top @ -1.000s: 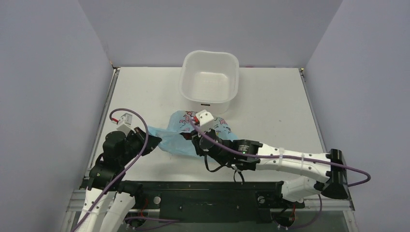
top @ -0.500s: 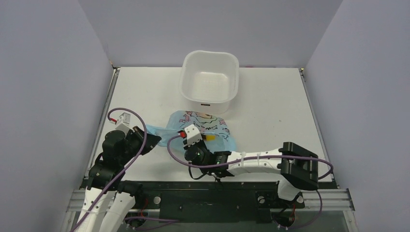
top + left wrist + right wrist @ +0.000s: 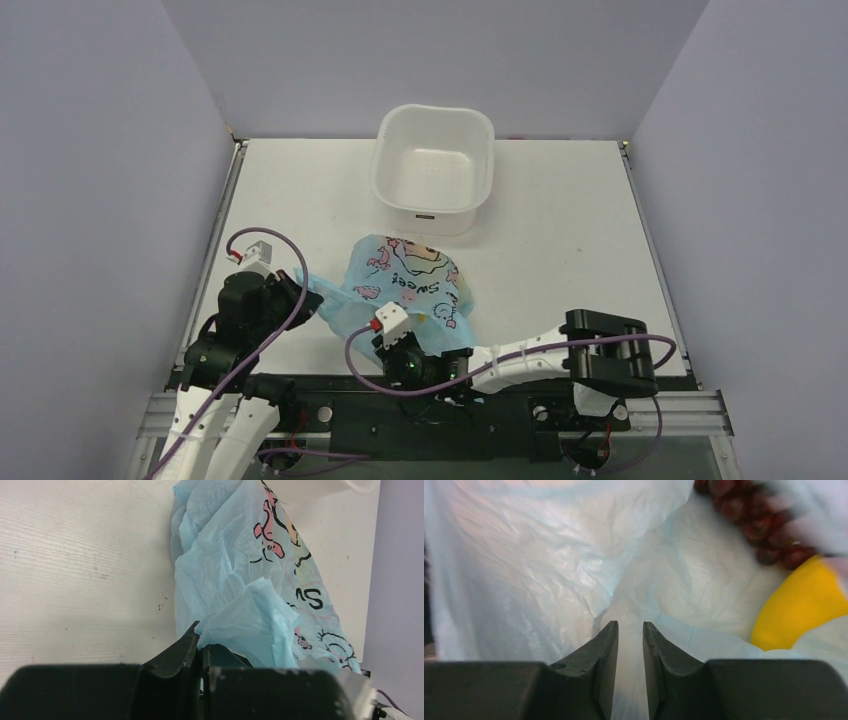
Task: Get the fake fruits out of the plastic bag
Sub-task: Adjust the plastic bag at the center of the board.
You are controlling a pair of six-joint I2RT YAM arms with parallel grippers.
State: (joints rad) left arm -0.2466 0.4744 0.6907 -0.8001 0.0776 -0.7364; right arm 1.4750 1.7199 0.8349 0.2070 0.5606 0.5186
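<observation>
The light blue plastic bag [image 3: 405, 285] lies crumpled in the middle of the table, its "Sweet" print facing up. My left gripper [image 3: 312, 298] is shut on the bag's left corner; in the left wrist view the film [image 3: 240, 580] bunches out of the closed jaws [image 3: 201, 641]. My right gripper [image 3: 402, 340] is at the bag's near edge. Its jaws [image 3: 630, 627] stand a narrow gap apart with nothing held between them. The right wrist view looks into the bag at a dark red grape bunch [image 3: 759, 527] and a yellow fruit [image 3: 801, 605]. The other fruits are hidden.
A white square tub [image 3: 433, 170] stands behind the bag at the table's back middle; its rim shows in the left wrist view [image 3: 325, 486]. Purple walls close in the table on three sides. The right arm is folded back along the near edge [image 3: 560, 350].
My right arm has folded back towards the near edge, and its gripper has gone from on top of the bag to its near rim. The bag has spread towards the front. The left gripper kept its hold.
</observation>
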